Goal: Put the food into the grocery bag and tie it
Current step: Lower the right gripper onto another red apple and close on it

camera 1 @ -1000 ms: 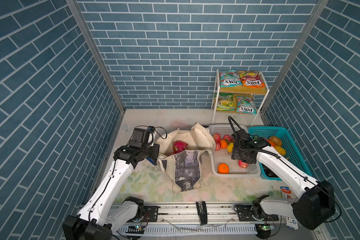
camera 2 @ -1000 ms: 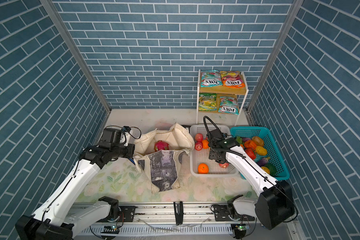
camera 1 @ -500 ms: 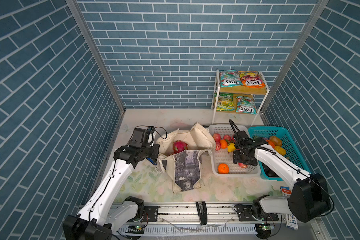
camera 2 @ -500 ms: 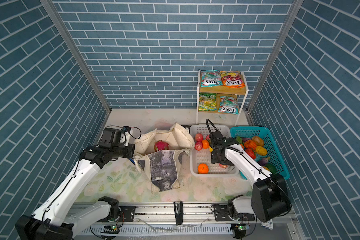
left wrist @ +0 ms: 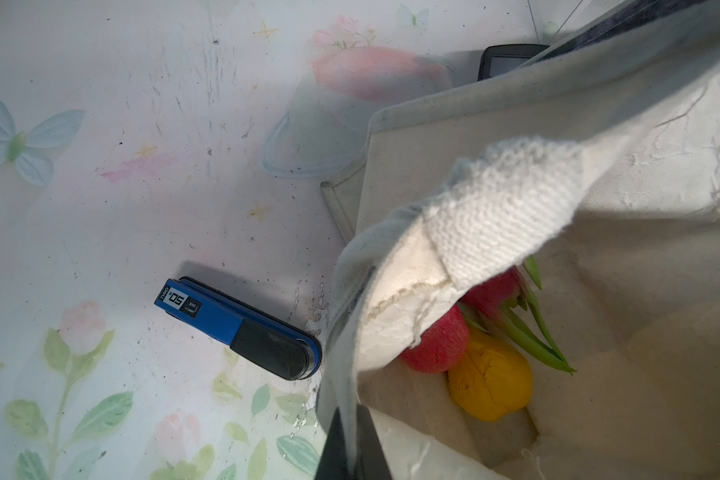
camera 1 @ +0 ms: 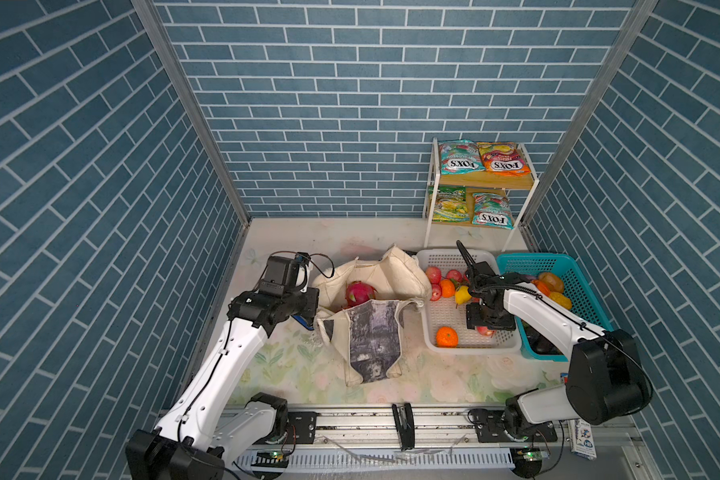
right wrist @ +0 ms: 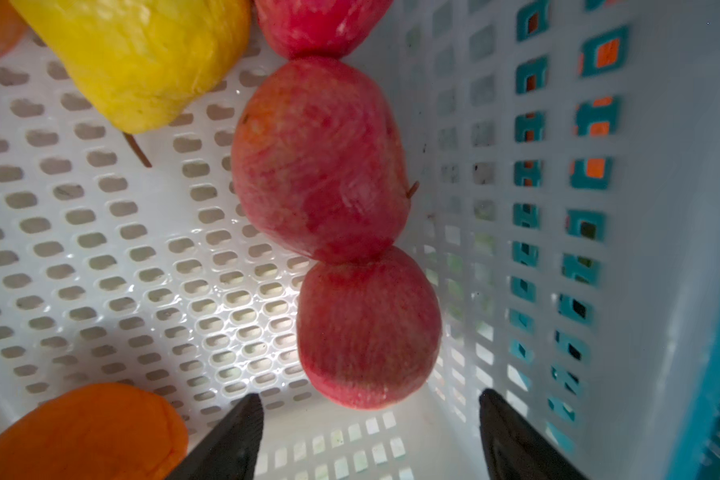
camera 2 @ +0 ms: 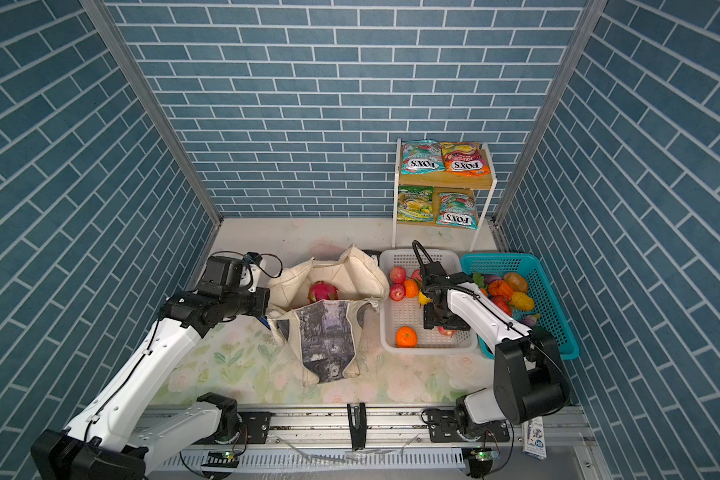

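Right fingers (right wrist: 225, 444) spread by red apple (right wrist: 368, 328); left fingers (left wrist: 331, 453) pinch grocery bag (left wrist: 495, 208)

Bare floor is left in the middle of the white basket (camera 1: 441, 313). The nearest red apple (right wrist: 368, 328) is flanked closely by the basket wall and touched by a second apple (right wrist: 319, 158). The grocery bag (camera 1: 375, 336) is held open, partly filled by a dragon fruit (camera 1: 360, 292).

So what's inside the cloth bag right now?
Inside the tote bag lie a pink dragon fruit, a red fruit and a yellow fruit. The bag's folded rim and handle cover whatever else sits deeper.
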{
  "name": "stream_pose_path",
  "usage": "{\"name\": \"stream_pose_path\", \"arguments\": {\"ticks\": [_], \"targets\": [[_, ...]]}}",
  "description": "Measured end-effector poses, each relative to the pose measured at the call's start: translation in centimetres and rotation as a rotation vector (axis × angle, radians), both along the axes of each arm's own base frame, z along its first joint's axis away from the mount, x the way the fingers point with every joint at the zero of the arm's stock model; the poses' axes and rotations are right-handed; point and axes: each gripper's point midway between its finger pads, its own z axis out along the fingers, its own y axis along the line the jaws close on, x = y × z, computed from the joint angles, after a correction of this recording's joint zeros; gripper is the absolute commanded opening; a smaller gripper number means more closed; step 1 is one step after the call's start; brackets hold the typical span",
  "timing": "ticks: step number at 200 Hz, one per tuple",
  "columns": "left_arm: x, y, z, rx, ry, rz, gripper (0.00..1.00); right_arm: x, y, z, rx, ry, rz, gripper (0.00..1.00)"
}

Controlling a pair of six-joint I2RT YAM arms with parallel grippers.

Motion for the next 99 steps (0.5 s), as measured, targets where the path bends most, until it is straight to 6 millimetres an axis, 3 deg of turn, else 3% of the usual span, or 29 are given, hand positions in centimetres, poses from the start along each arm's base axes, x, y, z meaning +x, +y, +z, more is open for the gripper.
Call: {"name": "stream_pose_path", "arguments": {"ticks": [99], "targets": [[0.0,0.0,0.0,0.001,0.000,0.000,0.04,1.0,0.1,-1.6,-0.019,0.057,0.013,0.80]]}}
